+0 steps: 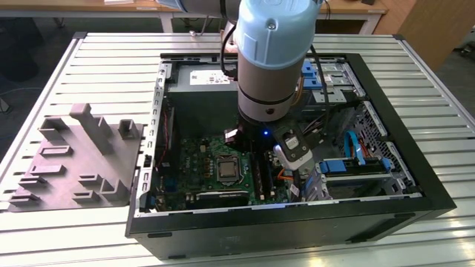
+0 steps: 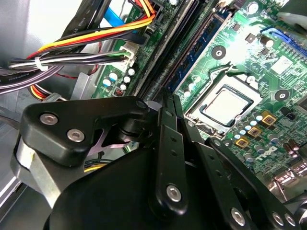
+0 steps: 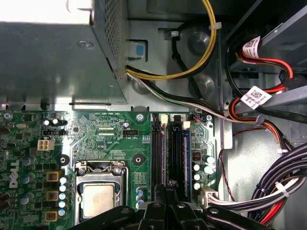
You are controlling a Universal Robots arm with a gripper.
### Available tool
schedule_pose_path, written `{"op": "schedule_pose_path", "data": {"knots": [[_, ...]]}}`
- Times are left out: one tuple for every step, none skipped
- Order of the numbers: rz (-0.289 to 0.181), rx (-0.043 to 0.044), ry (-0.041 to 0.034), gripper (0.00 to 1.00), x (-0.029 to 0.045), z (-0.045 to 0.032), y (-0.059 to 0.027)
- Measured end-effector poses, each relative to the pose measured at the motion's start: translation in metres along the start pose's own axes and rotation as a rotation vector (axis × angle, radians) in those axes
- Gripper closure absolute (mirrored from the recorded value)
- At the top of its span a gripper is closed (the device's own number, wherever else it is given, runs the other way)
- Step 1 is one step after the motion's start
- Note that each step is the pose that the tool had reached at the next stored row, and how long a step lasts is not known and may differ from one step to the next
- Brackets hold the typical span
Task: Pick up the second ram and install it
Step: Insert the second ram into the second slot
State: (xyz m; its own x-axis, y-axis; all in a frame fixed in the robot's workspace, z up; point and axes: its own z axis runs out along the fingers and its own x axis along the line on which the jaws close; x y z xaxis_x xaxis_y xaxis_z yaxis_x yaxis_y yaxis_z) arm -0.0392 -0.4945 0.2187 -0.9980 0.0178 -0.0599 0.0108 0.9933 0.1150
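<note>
At the exterior view's left, a grey moulded plastic fixture lies on the slatted metal table. Right of it is the open black computer case with its green motherboard. The pale blue arm reaches into the centre. In the first wrist view the black gripper is pinched nearly closed over the long black slots; whether it grips anything I cannot tell. A dark blue-green flat memory stick seems seated just beside.
</note>
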Motion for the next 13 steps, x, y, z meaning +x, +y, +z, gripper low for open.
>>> {"op": "schedule_pose_path", "data": {"knots": [[0.000, -0.0002, 0.0000, 0.88, 0.0000, 0.0001, 0.0000], [0.000, -0.0002, 0.0000, 0.88, 0.0000, 0.0002, 0.0000], [0.000, -0.0003, 0.0000, 0.88, 0.0000, 0.0003, 0.0000], [0.000, -0.0005, 0.0001, 0.88, 0.0001, 0.0004, 0.0000], [0.000, -0.0006, 0.0001, 0.88, 0.0001, 0.0005, -0.0001], [0.000, -0.0008, 0.0000, 0.88, 0.0001, 0.0005, 0.0000], [0.000, -0.0010, 0.0000, 0.88, 0.0001, 0.0006, 0.0000], [0.000, -0.0011, 0.0000, 0.88, 0.0001, 0.0008, -0.0001], [0.000, -0.0013, 0.0000, 0.88, 0.0001, 0.0012, -0.0001], [0.000, -0.0014, -0.0001, 0.88, 0.0001, 0.0018, -0.0002], [0.000, -0.0013, -0.0001, 0.88, 0.0002, 0.0024, -0.0002], [0.000, -0.0013, -0.0001, 0.88, 0.0003, 0.0031, -0.0003], [0.000, -0.0013, 0.0000, 0.88, 0.0004, 0.0036, -0.0004]]}}
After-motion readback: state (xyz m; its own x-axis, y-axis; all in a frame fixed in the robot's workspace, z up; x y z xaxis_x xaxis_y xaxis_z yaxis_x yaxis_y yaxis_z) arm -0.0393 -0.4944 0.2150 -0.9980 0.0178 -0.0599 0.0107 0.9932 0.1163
